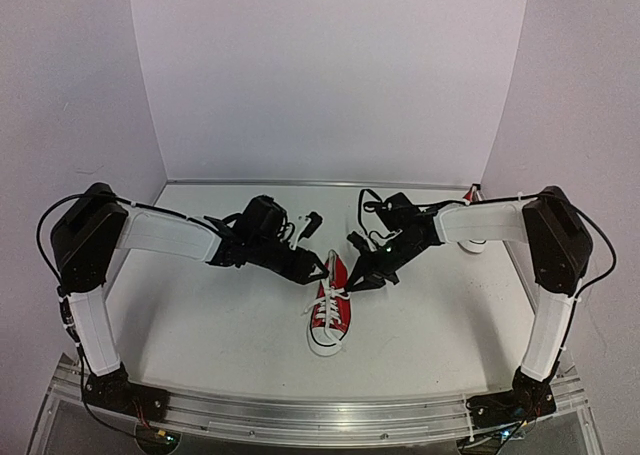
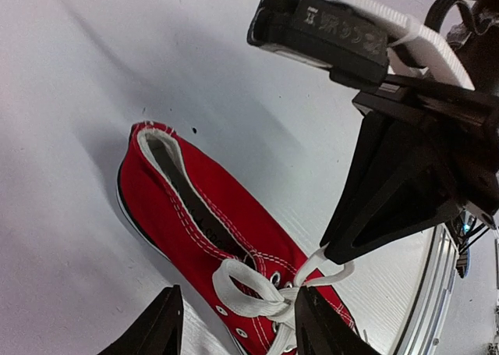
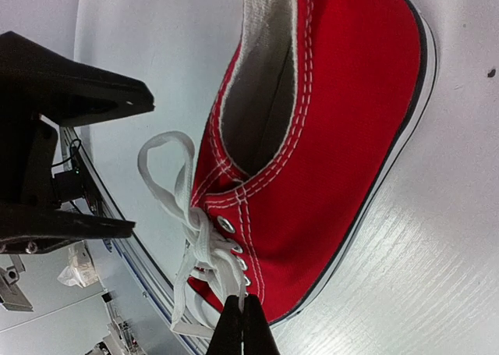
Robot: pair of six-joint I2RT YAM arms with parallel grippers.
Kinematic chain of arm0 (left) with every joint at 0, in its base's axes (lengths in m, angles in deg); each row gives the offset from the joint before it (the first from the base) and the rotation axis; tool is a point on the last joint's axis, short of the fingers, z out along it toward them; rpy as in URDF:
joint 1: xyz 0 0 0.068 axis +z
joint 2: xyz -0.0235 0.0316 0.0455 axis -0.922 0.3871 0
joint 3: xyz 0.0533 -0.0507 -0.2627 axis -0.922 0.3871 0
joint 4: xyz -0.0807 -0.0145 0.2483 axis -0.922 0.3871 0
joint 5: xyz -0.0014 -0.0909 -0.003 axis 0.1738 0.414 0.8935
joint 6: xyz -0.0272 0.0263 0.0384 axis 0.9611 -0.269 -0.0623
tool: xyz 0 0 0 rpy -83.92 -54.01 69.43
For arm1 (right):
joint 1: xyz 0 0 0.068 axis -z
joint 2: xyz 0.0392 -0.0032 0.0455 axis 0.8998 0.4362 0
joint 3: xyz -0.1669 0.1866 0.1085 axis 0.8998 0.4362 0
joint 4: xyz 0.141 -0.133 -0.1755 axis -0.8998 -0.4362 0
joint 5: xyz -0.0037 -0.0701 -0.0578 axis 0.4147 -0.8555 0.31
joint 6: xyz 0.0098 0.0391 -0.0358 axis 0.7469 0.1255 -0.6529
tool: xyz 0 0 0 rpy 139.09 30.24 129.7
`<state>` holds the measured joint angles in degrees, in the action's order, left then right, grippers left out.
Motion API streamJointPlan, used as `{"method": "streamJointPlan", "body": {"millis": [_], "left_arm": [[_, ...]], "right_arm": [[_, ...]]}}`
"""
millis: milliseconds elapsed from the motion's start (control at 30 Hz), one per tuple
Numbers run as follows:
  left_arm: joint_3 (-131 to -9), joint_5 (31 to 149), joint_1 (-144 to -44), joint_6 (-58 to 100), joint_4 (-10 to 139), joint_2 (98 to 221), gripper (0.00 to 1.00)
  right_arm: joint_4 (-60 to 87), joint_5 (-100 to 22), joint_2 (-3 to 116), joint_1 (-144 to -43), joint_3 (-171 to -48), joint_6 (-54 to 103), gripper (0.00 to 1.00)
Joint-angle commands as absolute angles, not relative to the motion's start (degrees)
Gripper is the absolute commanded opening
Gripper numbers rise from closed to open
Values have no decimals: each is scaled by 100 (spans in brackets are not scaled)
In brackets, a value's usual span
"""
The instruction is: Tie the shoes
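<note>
The shoe (image 1: 329,313) is red woven cloth with a smooth white rubber toe cap (image 1: 327,341), shiny metal eyelets (image 3: 226,225) and flat cloth laces (image 3: 185,207); the table (image 1: 220,320) is matt white, faintly grained.

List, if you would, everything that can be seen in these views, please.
shoe: one, red with a white sole, middle of the table, toe towards the near edge
laces: white, on that shoe, loosely looped
second shoe: one, red and white, far right of the table, mostly hidden
table: one, white, under everything
walls: white, at the back and both sides
rail: one, silver metal, along the near edge
left arm: one, black and white, reaching in from the left
right arm: one, black and white, reaching in from the right
left claw: one, black, open, over the laces
right claw: one, black, shut on the laces
</note>
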<state>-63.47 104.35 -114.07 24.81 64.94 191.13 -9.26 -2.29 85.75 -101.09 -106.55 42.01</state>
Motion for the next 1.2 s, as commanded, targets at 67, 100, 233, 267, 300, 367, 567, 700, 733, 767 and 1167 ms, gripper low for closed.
{"method": "streamJointPlan", "body": {"millis": [67,100,233,267,300,367,567,700,733,767,1167], "left_arm": [[-6541,10908,-11429,2878,6189,19285,47],[-6561,10947,-11426,2904,6168,19325,46],[-6745,11090,-11425,3040,6133,19564,40],[-6780,11106,-11424,3087,6127,19609,35],[-6782,11068,-11419,3145,6090,19622,28],[-6701,10886,-11404,3193,6048,19505,13],[-6059,10146,-11217,3258,5959,18737,0],[-5622,9629,-11116,3254,5989,18338,0],[-5541,9550,-11100,3251,6003,18288,0],[-5487,9482,-11080,3241,6028,18258,0],[-5352,8859,-10837,2832,6436,18161,0]], "right_arm": [[-854,-273,8348,-10138,-10590,4243,0],[-855,-278,8347,-10141,-10582,4238,0],[-856,-291,8349,-10135,-10565,4232,0],[-858,-295,8351,-10139,-10557,4230,0],[-858,-307,8347,-10138,-10546,4230,0],[-866,-369,8304,-10134,-10489,4241,0],[-930,-717,8070,-10135,-10125,4329,0],[-1018,-926,8009,-10132,-9933,4344,0],[-1035,-971,8013,-10135,-9900,4344,0],[-1068,-1025,8018,-10133,-9879,4340,0],[-1356,-1392,8053,-9967,-9724,4194,0]]}}
